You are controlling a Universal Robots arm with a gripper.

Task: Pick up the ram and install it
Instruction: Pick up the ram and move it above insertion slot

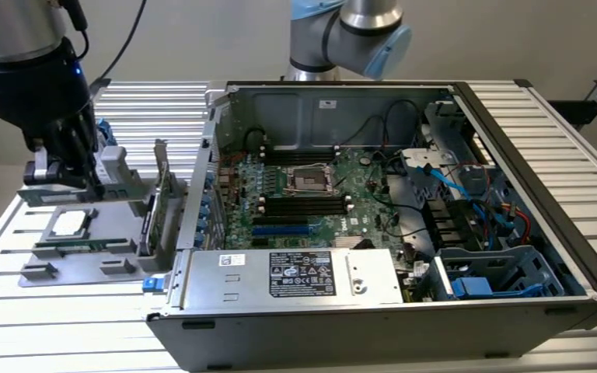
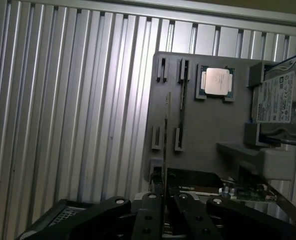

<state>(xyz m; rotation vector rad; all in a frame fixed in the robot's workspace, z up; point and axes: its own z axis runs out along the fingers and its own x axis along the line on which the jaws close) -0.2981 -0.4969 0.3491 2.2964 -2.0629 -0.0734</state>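
1. The slatted aluminium table [image 1: 568,132] carried everything. The open computer case [image 1: 309,334] took up its middle and ran towards the edge on the exterior view's right.
2. Inside the case the motherboard [image 1: 319,194] lay flat and bare to the camera. The power supply [image 1: 288,273] sat along the case's near wall.
3. The arm [image 1: 29,85] reached down over the table's edge on the exterior view's left, well apart from the case opening.
4. Below it was the grey fixture plate [image 2: 207,120], sitting on the table just beside the case's outer wall.
5. An expansion card [image 1: 159,198] stood upright at the plate's edge nearest the case.
6. A hard drive [image 2: 276,97] sat propped at one end of the plate.
7. And there was the gripper [image 2: 164,202], its black fingers [image 2: 148,217] pinching the ram [image 2: 166,125]. The stick was held on edge and looked lifted off the plate, over an empty pair of holder clips.
8. A second memory stick [image 2: 181,105] was seated on edge in the neighbouring clips, parallel to the held one and just beside it.
9. The CPU [image 2: 217,81] rested flat in its pocket, between that stick and the hard drive.
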